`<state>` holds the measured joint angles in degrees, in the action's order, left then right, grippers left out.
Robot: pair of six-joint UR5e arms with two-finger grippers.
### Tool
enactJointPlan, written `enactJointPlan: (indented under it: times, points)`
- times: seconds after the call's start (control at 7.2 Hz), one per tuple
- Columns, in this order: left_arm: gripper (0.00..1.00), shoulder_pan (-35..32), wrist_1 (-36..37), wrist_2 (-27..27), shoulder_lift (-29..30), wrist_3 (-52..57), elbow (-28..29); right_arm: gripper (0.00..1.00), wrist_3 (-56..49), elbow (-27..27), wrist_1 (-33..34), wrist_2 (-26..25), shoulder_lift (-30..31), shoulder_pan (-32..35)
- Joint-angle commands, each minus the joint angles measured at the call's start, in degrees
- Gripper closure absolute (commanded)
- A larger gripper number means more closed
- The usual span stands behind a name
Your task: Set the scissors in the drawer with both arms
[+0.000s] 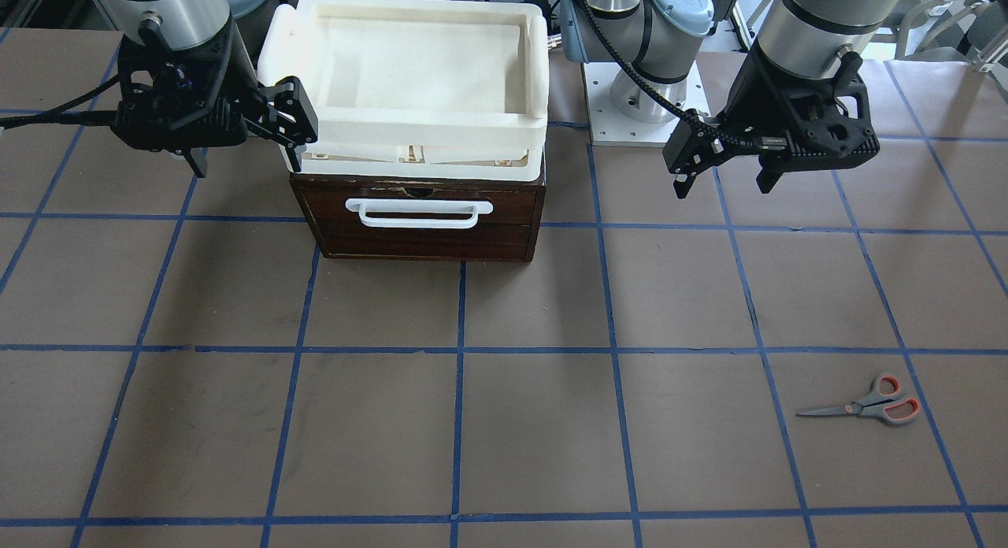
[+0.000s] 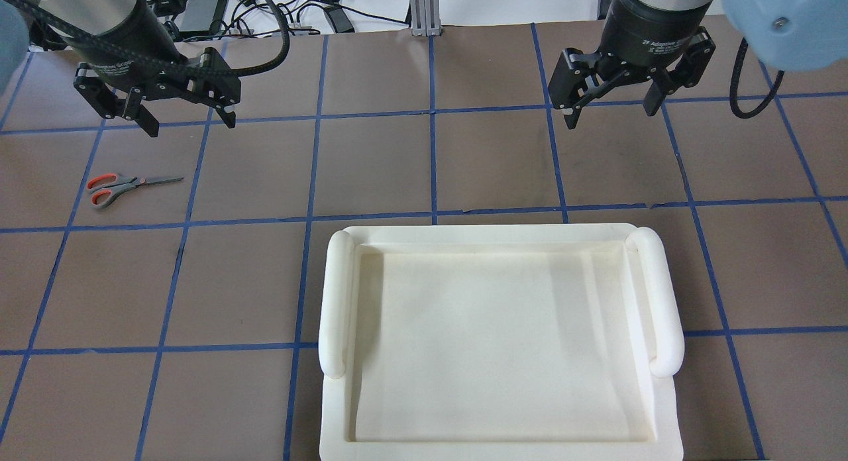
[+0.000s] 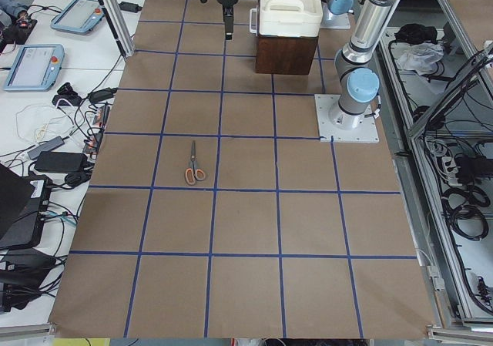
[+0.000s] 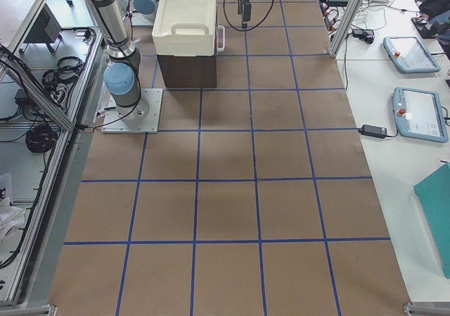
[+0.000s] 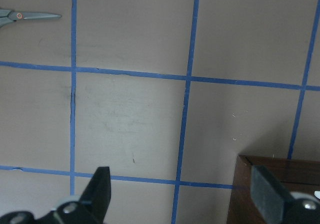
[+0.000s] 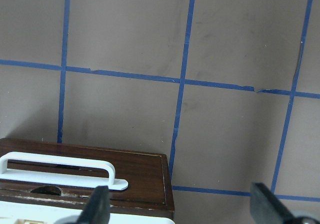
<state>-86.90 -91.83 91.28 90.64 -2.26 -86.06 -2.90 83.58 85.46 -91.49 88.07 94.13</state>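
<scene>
The scissors point(image 1: 866, 406) lie flat on the brown table, blades shut; they also show in the overhead view point(image 2: 126, 183) and at the top left of the left wrist view point(image 5: 25, 15). The dark wooden drawer point(image 1: 417, 225) is shut, with its white handle point(image 1: 419, 212) facing away from the robot. My left gripper point(image 2: 189, 123) is open and empty, hovering high up, a little nearer to me than the scissors. My right gripper point(image 2: 613, 113) is open and empty, hovering above the table in front of the drawer front point(image 6: 140, 166).
A white foam tray point(image 2: 334, 295) sits on top of the drawer box. Blue tape lines grid the table. The left arm's base plate point(image 1: 646, 107) is bolted beside the box. Tablets and cables lie on the side bench point(image 3: 46, 61).
</scene>
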Motion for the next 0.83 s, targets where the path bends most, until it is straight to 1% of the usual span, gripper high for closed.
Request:
enactJointPlan:
  times: [0.0,0.14,0.28,0.42,0.56,0.69]
  points:
    - [0.0,-0.02,0.68,0.13,0.15,1.28,-0.42,0.0,0.0,0.0,0.14,0.0,0.0,0.0]
    - [0.0,0.07,0.42,0.56,-0.46,2.07,-0.69,0.0,0.0,0.0,0.4,0.87,0.44,0.0]
    - [0.0,0.94,0.68,0.56,-0.12,5.56,-0.6,0.0,0.35,0.0,1.1,1.14,0.27,0.09]
    - [0.0,3.38,3.73,0.56,1.1,22.39,-0.69,0.0,1.05,0.09,2.67,0.97,0.09,0.0]
    - [0.0,9.76,5.32,-0.05,2.51,36.92,-0.6,0.0,1.75,0.09,3.82,0.62,0.09,0.0]
    - [0.0,14.09,5.43,0.12,4.09,47.59,-0.6,0.0,2.8,0.17,4.96,0.01,-0.43,-0.43]
